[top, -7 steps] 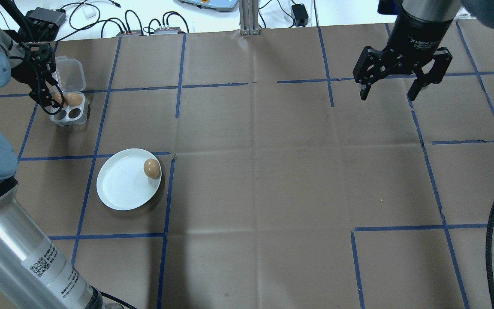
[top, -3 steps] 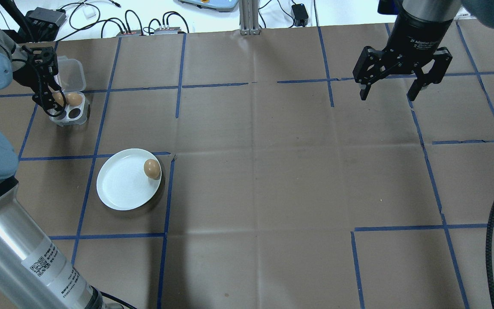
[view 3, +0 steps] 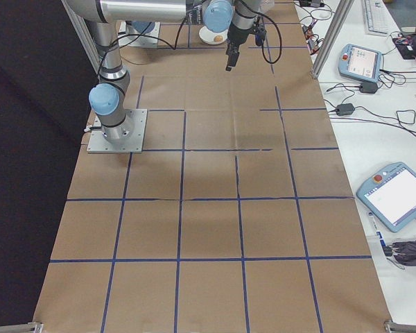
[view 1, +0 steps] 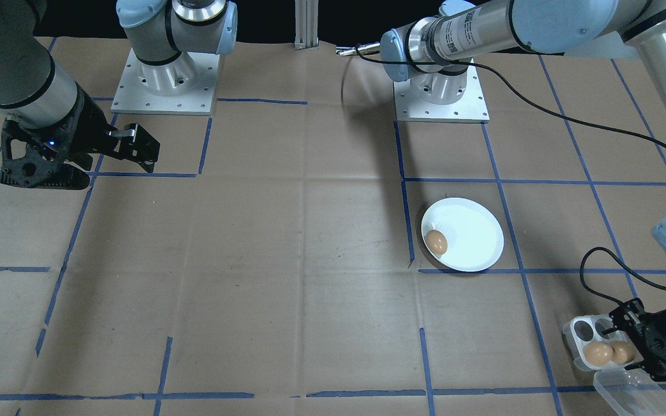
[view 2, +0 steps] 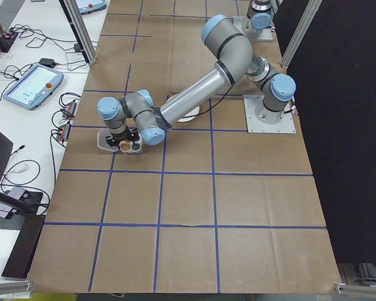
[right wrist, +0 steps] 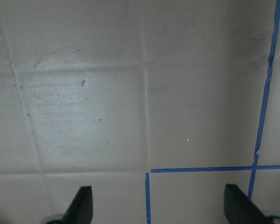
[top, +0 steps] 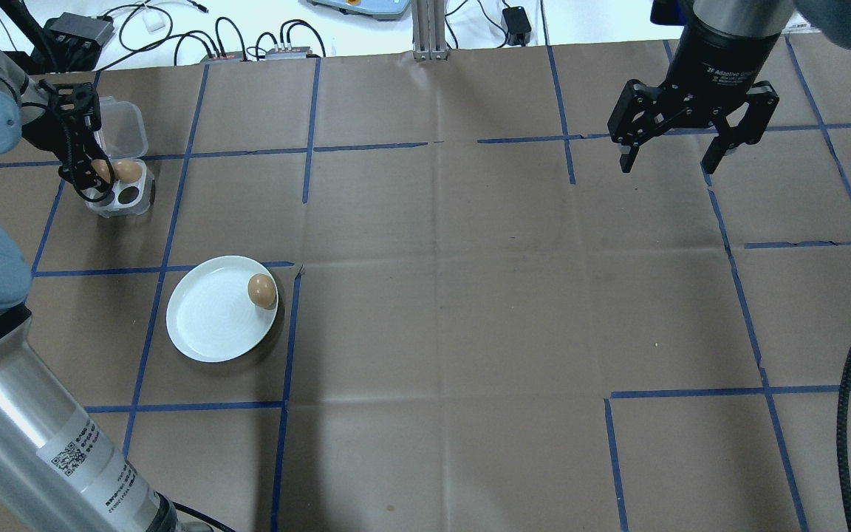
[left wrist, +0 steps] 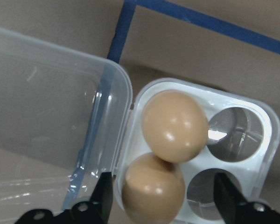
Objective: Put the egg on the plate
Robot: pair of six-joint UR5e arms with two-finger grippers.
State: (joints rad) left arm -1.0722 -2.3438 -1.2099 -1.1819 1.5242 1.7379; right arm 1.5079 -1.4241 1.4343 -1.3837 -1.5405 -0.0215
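Second pick under way, by the look of it. Left gripper (left wrist: 161,205) spread wide over the tray (left wrist: 252,140), straddling the nearer egg (left wrist: 154,189), not yet closed on it. Other tray egg (left wrist: 175,126) touching it, beside two vacant holes; clear lid (left wrist: 42,126) hinged open on the tray's far side from those holes. Plate (top: 207,318) near the tray, toward the robot, already carrying one egg (top: 262,290) at its rim. Right gripper (top: 691,140) wide too, idle, well apart from the tray. Next, probably: descend, close gently without nudging the neighbour, lift straight, carry to plate.
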